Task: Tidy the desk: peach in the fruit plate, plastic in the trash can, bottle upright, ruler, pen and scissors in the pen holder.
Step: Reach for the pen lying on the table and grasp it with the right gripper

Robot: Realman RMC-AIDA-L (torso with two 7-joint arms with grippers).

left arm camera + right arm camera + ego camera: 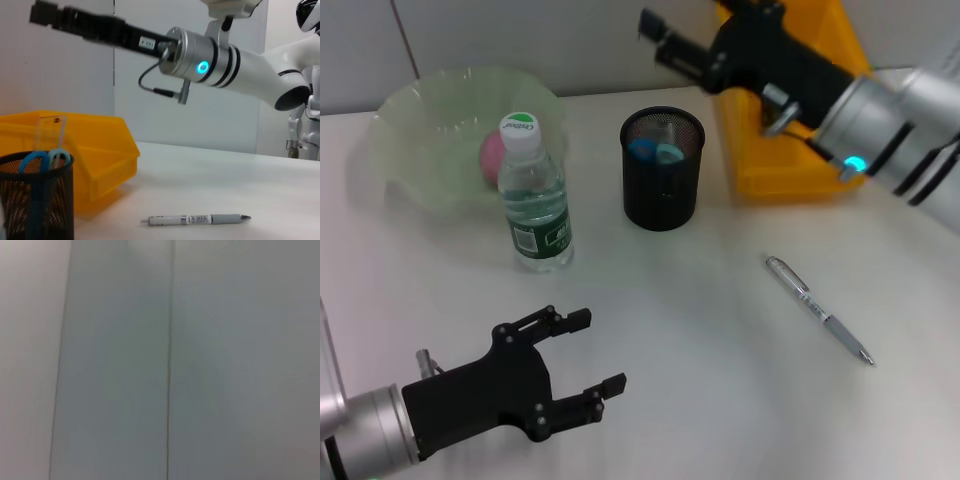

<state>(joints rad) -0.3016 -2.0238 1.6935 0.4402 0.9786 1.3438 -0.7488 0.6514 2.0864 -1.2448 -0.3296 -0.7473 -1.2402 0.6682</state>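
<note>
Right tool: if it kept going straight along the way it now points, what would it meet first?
Probably the wall. The right tool is raised above the yellow bin, aimed past the pen holder, and its wrist view shows only plain wall panels; depth is unclear.

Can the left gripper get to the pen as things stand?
Probably yes. The left gripper is open, low over the near table, and the pen lies flat to its right with only bare table between them. Bottle and pen holder stand farther back.
</note>
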